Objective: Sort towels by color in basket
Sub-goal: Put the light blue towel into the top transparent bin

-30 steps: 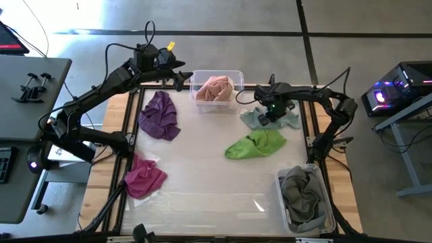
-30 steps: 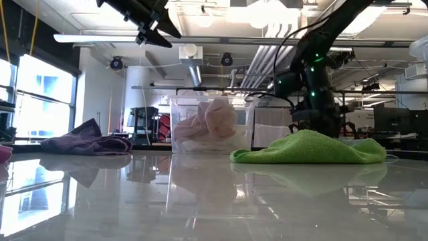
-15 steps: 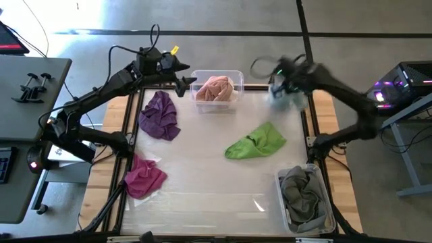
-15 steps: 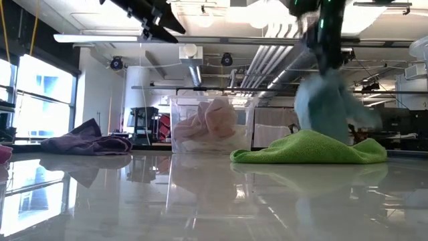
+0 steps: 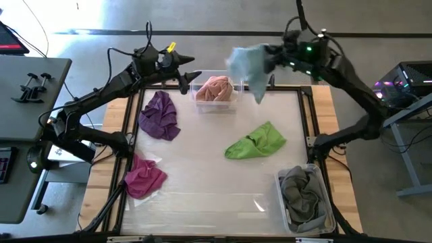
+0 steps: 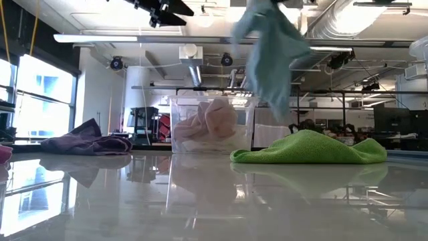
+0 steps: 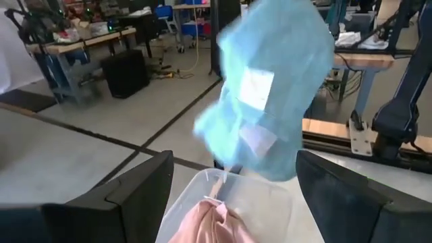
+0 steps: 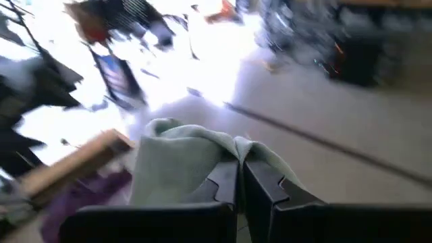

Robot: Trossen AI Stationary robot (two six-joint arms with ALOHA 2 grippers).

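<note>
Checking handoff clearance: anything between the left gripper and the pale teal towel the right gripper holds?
High view: left gripper and pale teal towel hang apart, nothing between at that height; the clear bin of pink towels sits below.

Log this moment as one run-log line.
right gripper: shut on pale teal towel, airborne near pink-towel bin | left gripper: open, beside bin

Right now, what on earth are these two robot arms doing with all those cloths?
They are putting towels into bins. The right gripper, jaws shut, holds a pale teal towel in the air near the clear bin that holds a pink towel. The left gripper hangs open beside that bin. A purple towel, a magenta towel and a lime green towel lie on the table; grey towels fill a second bin.
</note>
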